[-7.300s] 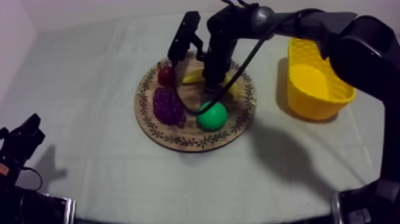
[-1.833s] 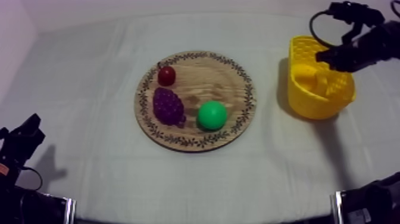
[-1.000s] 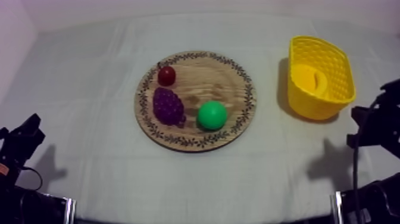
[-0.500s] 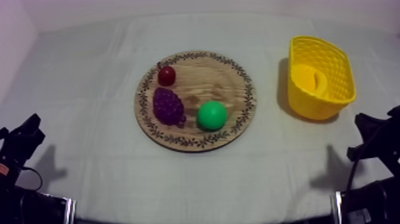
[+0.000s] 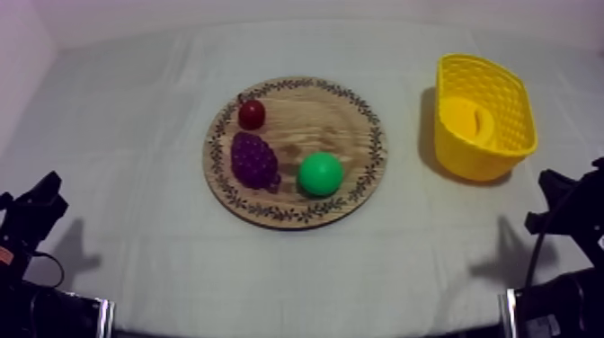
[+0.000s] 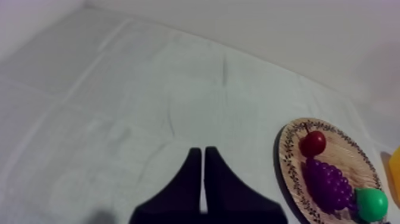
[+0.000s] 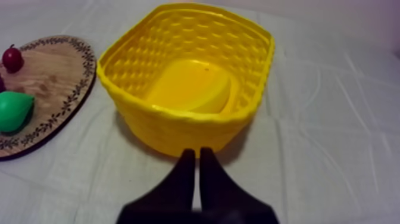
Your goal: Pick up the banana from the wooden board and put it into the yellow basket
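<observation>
Banana (image 7: 193, 89) is off the wooden board (image 5: 310, 117), seemingly lying in yellow basket (image 7: 178, 128). My right gripper (image 7: 195, 152) is withdrawn, closed empty; left gripper (image 6: 200, 150) closed too. Looks done.

Banana (image 7: 191, 89) lying inside yellow basket (image 7: 178, 128), round wooden board (image 5: 310, 121) apart beside it

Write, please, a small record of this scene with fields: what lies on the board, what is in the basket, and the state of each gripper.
board: round wooden board, mid-table
on board: small red fruit, bunch of grapes, green pear
basket: yellow basket, apart from the board
in basket: banana
left gripper: shut on nothing, over bare cloth
right gripper: shut on nothing, before the basket, not touching it
task state: banana is off the board and inside the basket
</observation>
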Controlling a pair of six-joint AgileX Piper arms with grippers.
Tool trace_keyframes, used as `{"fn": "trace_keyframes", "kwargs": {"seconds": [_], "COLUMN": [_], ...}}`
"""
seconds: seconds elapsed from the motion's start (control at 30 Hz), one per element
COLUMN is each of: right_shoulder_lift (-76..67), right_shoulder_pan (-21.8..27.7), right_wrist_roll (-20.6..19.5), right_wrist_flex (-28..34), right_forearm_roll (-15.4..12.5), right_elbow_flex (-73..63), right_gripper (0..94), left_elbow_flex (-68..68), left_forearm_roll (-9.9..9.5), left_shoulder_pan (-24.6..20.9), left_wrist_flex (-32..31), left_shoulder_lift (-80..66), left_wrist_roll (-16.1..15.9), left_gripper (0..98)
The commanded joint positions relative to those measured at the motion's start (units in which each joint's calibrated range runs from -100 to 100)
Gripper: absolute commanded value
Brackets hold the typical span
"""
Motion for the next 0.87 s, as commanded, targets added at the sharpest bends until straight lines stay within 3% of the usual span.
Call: {"fn": "trace_keyframes", "kwargs": {"seconds": [0.0, 0.23, 0.83], "right_shoulder_lift": [0.0, 0.0, 0.0], "right_shoulder_pan": [0.0, 0.1, 0.1], "right_wrist_roll": [1.3, 3.9, 4.1], "right_wrist_flex": [-2.5, -3.9, -4.0], "right_forearm_roll": [0.1, 0.2, 0.2], "right_elbow_flex": [0.2, 0.5, 0.5], "right_gripper": [0.6, 0.6, 0.6], "left_elbow_flex": [0.0, 0.0, 0.0], "left_forearm_roll": [0.02, 0.02, 0.02], "left_shoulder_pan": [0.0, 0.0, 0.0], "left_wrist_flex": [0.0, 0.0, 0.0], "left_shoulder_lift": [0.0, 0.0, 0.0], "left_wrist_roll": [0.0, 0.0, 0.0], "left_gripper": [0.1, 0.1, 0.1]}}
